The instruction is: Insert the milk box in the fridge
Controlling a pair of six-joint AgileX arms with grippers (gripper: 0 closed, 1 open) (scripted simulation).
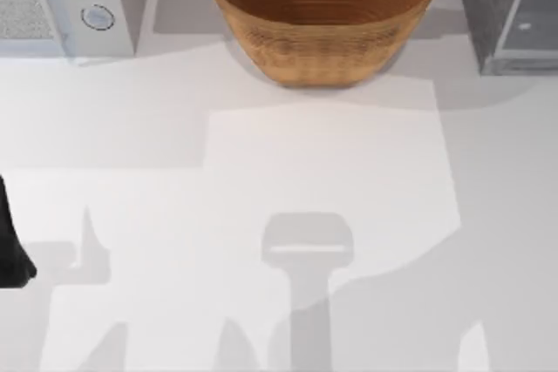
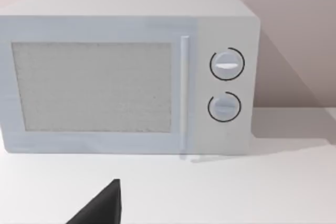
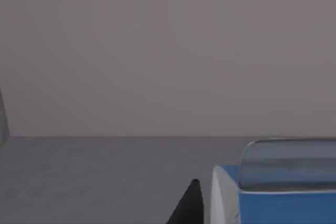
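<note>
The milk box (image 3: 283, 205), white with a blue band and a pale top, stands close up in the right wrist view. My right gripper (image 3: 247, 219) is not shut on it, and one dark fingertip (image 3: 190, 203) sits right beside its white side. Grey surfaces lie behind the box. The fridge (image 1: 493, 15) stands at the table's back right, a grey cabinet with a pale glassy door panel (image 1: 534, 19). My left gripper (image 1: 13, 254) is parked at the table's left edge.
A wicker basket (image 1: 323, 19) stands at the back middle. A light-grey microwave (image 1: 65, 2) with two round dials and a mesh window fills the back left, and the left wrist view faces its front (image 2: 126, 77). White table (image 1: 288, 172) spreads in front.
</note>
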